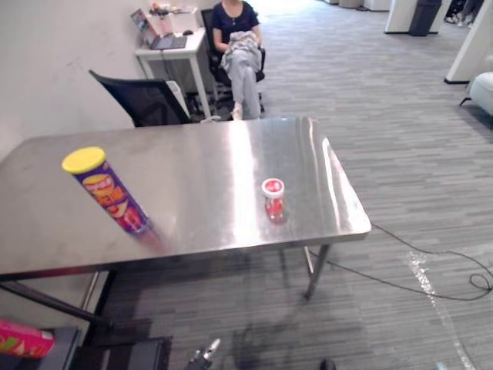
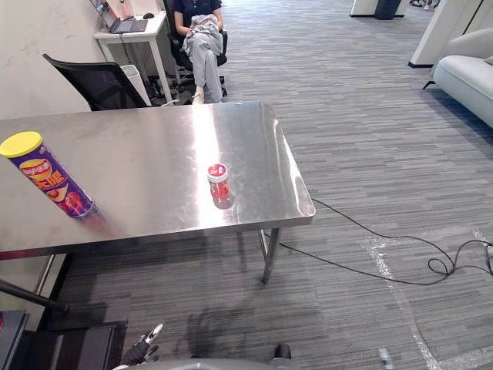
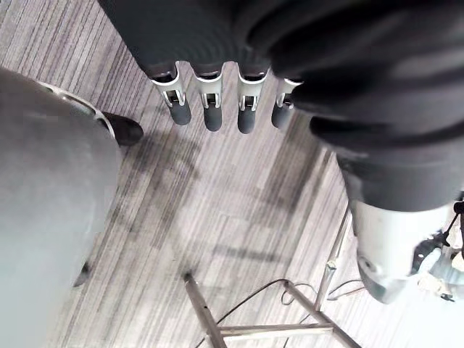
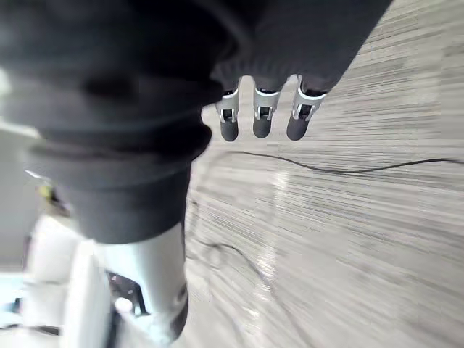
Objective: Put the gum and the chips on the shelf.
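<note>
A purple chips can (image 1: 108, 191) with a yellow lid stands on the left part of the steel table (image 1: 200, 154). The gum (image 1: 273, 199), a small red jar with a white-rimmed lid, stands upright near the table's front right corner. Both are apart from my hands. My left hand (image 3: 212, 109) hangs over the carpet below the table, fingers straight and holding nothing. My right hand (image 4: 261, 119) also hangs over the carpet, fingers relaxed and empty.
A black office chair (image 1: 146, 100) stands behind the table. Further back a person (image 1: 239, 46) sits beside a small white desk (image 1: 171, 48). A pink box (image 1: 23, 339) lies on a low dark unit (image 1: 115, 354) at the lower left. A pale sofa (image 2: 470, 73) stands right.
</note>
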You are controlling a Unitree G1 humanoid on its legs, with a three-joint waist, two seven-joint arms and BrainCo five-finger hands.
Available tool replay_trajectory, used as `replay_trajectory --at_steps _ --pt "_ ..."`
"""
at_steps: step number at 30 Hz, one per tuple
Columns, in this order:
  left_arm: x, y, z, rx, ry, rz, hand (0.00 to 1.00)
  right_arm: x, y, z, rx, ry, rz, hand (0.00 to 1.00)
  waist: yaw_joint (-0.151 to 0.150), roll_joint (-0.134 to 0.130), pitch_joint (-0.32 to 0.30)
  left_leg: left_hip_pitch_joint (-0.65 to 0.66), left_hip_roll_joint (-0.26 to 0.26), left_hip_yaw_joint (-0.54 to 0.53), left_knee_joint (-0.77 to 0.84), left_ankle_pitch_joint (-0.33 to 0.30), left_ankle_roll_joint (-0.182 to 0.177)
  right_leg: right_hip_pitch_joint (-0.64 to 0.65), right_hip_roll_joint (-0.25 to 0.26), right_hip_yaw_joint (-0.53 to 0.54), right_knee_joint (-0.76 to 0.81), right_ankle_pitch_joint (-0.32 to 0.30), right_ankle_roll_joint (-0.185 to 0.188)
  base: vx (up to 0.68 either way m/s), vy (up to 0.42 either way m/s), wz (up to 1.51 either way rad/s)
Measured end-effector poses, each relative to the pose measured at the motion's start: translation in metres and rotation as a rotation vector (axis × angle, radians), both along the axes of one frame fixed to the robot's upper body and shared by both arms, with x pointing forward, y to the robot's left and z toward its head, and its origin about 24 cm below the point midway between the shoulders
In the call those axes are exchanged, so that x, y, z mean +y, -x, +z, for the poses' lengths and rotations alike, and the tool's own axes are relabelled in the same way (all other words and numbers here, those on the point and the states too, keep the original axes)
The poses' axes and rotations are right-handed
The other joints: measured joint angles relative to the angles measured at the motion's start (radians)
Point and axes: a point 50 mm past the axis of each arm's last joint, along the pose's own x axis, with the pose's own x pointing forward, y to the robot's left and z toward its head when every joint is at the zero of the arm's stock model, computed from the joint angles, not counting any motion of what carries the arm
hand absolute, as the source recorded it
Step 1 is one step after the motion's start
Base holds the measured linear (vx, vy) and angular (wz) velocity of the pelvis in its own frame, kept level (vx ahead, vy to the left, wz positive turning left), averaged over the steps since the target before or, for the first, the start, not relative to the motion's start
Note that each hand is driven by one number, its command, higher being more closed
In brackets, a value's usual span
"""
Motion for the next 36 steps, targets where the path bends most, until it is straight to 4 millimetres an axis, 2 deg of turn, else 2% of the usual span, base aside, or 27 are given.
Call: replay_trajectory --at_steps 2,4,6,7,9,10,11,13,14,15,18,26,31,36 --pt "0.004 0.012 -0.001 0.028 -0.014 0.001 0.0 -0.037 -0.018 0.039 -0.125 0.191 -0.039 0.0 0.0 -0.004 -0.02 0.005 -0.006 0.006 0.0 0.005 0.007 0.0 -0.006 0.0 0.009 0.007 -0.01 0.16 0.054 -0.08" --pt "0.006 0.021 -0.001 0.045 -0.016 0.01 0.0 -0.052 -0.036 0.065 -0.221 0.297 -0.045 0.0 0.0 -0.007 -0.024 0.016 -0.008 0.006 0.001 0.0 0.013 0.002 -0.009 -0.001 0.02 0.009 -0.012 0.13 0.031 -0.09" --pt "0.007 0.023 0.0 0.046 -0.019 -0.001 0.0 -0.06 -0.075 0.109 -0.369 0.451 0.032 0.0 -0.003 -0.009 -0.034 0.016 -0.008 0.005 0.006 0.001 0.021 0.0 -0.008 -0.009 0.021 0.016 -0.001 0.21 0.016 -0.01" --pt "0.008 0.022 0.0 0.046 -0.019 -0.003 0.0 -0.059 -0.08 0.113 -0.38 0.47 0.047 0.0 -0.005 -0.008 -0.035 0.016 -0.008 0.005 0.007 0.001 0.021 0.0 -0.007 -0.01 0.021 0.017 -0.001 0.18 -0.002 0.03" --pt "0.009 0.018 0.002 0.041 -0.02 -0.03 0.0 -0.043 -0.121 0.149 -0.474 0.597 0.21 0.0 -0.011 -0.014 -0.033 0.016 -0.005 0.001 0.007 0.001 0.02 0.0 -0.004 -0.018 0.024 0.017 -0.002 0.08 -0.015 0.03" --pt "0.009 0.017 0.002 0.041 -0.02 -0.035 0.0 -0.039 -0.128 0.156 -0.488 0.619 0.253 0.0 -0.012 -0.015 -0.033 0.016 -0.004 -0.002 0.007 0.001 0.02 0.0 -0.003 -0.022 0.025 0.017 -0.002 0.08 -0.019 0.1" --pt "0.009 0.016 0.002 0.047 -0.02 -0.049 0.0 -0.03 -0.144 0.168 -0.514 0.666 0.353 0.0 -0.014 -0.016 -0.034 0.016 -0.003 -0.009 0.007 0.0 0.021 0.001 -0.003 -0.03 0.03 0.017 -0.002 0.07 -0.017 0.1" --pt "0.009 0.016 0.002 0.057 -0.019 -0.063 0.0 -0.01 -0.163 0.182 -0.534 0.731 0.521 0.0 -0.015 -0.016 -0.034 0.016 -0.002 -0.015 0.007 -0.009 0.022 0.001 -0.003 -0.033 0.033 0.017 -0.002 0.05 -0.005 0.07" --pt "0.009 0.015 0.003 0.056 -0.024 -0.071 0.0 0.006 -0.172 0.189 -0.535 0.764 0.65 0.0 -0.016 -0.016 -0.034 0.015 -0.001 -0.015 0.008 -0.018 0.025 0.0 -0.002 -0.033 0.033 0.017 -0.002 0.05 0.005 -0.01" --pt "0.01 0.014 0.003 0.056 -0.037 -0.098 0.0 0.022 -0.18 0.193 -0.552 0.77 0.773 0.0 -0.016 -0.019 -0.032 0.01 -0.002 -0.015 0.027 -0.031 0.027 0.001 -0.005 -0.033 0.035 0.017 -0.002 0.03 0.009 -0.03" --pt "0.01 0.014 0.003 0.057 -0.044 -0.108 0.0 0.05 -0.187 0.203 -0.588 0.778 1.055 0.0 -0.018 -0.019 -0.033 -0.012 -0.002 -0.015 0.091 -0.071 0.032 0.005 -0.013 -0.033 0.037 0.017 -0.002 0.01 0.015 -0.04" --pt "0.012 0.014 0.004 0.066 -0.063 -0.146 0.0 0.079 -0.191 0.21 -0.624 0.709 1.563 0.0 -0.024 -0.021 -0.031 -0.026 -0.005 -0.016 0.114 -0.08 0.032 0.0 -0.019 -0.037 0.037 0.016 0.0 -0.02 -0.009 -0.02" --pt "0.013 0.013 0.004 0.054 -0.073 -0.172 0.0 0.097 -0.193 0.214 -0.658 0.695 1.726 0.0 -0.023 -0.022 -0.03 -0.043 -0.001 -0.025 0.137 -0.081 0.031 -0.002 -0.02 -0.056 0.037 0.013 0.004 -0.06 -0.033 0.03" --pt "0.013 0.016 0.003 0.067 -0.078 -0.191 0.0 0.107 -0.196 0.213 -0.684 0.647 1.765 0.0 -0.023 -0.02 -0.033 -0.055 -0.002 -0.039 0.14 -0.074 0.032 -0.01 -0.02 -0.066 0.037 0.012 0.006 -0.05 -0.018 0.04"
